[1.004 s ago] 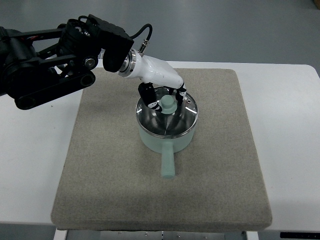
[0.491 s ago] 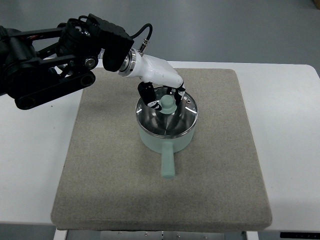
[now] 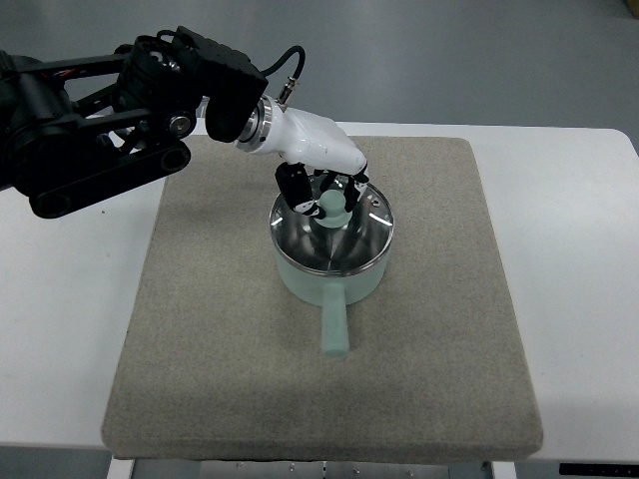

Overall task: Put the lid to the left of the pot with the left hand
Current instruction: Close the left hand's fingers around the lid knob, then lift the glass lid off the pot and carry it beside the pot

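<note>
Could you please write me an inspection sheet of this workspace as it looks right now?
Surface: white table with a grey mat laid on it.
Job's things: mint pot at mat centre, handle pointing toward the camera; lid on the pot, not yet placed left.
Clutter: nothing seen.
Hands: left hand over the lid, fingers closing around the knob; right hand not in view.
Cables: black cable looped at the left wrist.
Surroundings: grey floor beyond the table.
</note>
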{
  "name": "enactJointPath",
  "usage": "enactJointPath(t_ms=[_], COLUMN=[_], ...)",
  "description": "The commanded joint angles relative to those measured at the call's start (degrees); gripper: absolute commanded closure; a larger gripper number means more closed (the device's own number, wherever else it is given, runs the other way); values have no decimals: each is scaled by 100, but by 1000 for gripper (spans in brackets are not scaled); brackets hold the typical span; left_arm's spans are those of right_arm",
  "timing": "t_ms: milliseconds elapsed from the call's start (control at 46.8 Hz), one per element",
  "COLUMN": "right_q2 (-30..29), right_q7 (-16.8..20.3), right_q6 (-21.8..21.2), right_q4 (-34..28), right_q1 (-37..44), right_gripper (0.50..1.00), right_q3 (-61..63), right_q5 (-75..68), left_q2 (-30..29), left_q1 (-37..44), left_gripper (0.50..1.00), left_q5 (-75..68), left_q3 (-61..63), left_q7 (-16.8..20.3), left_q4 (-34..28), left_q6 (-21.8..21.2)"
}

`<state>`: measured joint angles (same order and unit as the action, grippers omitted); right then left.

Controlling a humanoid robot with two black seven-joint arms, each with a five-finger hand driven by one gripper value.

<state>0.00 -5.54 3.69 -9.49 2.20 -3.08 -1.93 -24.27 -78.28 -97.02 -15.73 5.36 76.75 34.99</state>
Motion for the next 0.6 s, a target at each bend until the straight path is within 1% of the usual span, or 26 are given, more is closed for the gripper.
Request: enactJointPath(t_ms=[0,577], right_q2=[0,0], right_q7=[0,0], right_q6=[0,0], right_q4=[0,0], right_q1=[0,0], right_gripper=[577,579], right_q3=[0,0], right_q5=[0,0], left_q2=[1,98], left_q1=[-3,-82], left_gripper=[1000,1000], left_q5=[-168,-221], left_q3=[-9,-105], left_q7=[0,0], left_q4=[-2,33], left_q6=[1,1])
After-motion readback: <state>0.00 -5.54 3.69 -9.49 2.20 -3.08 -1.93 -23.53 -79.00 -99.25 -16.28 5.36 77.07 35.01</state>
